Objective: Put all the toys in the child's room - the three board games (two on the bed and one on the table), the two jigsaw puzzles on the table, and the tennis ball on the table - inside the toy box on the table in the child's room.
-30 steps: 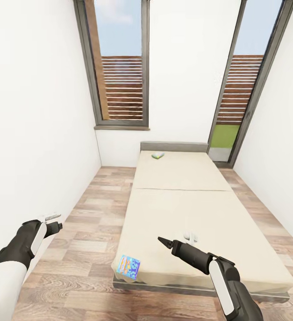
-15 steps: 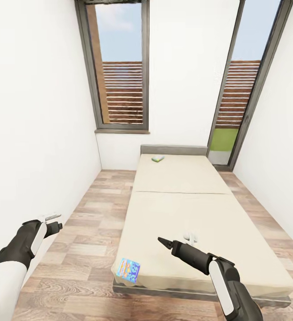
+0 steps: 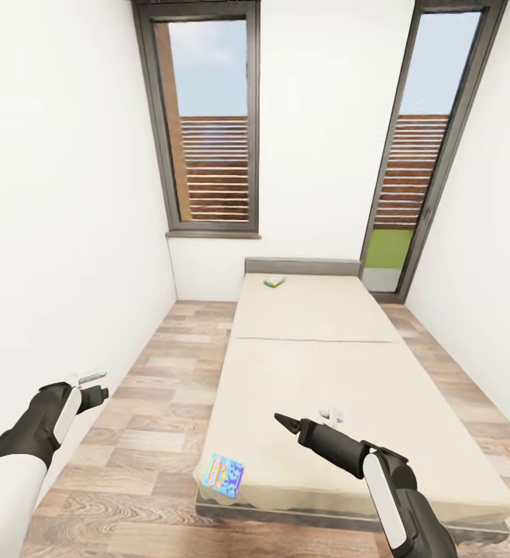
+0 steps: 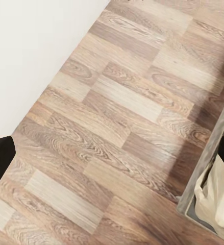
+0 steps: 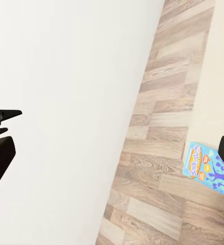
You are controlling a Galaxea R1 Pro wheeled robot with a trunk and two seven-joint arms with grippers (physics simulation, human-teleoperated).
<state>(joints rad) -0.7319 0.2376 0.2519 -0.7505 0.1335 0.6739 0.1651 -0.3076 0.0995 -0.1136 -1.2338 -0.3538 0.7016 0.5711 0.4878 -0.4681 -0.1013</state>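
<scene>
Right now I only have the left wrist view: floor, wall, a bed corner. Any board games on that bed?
Observer: Yes. A blue board game lies at the near left corner of the bed.
Operator: And the second one?
Observer: A white-green board game lies at the far end, by the headboard.
Operator: Right gripper holding anything?
Observer: No. The right gripper is open and empty above the mattress, to the right of the blue game.
</scene>
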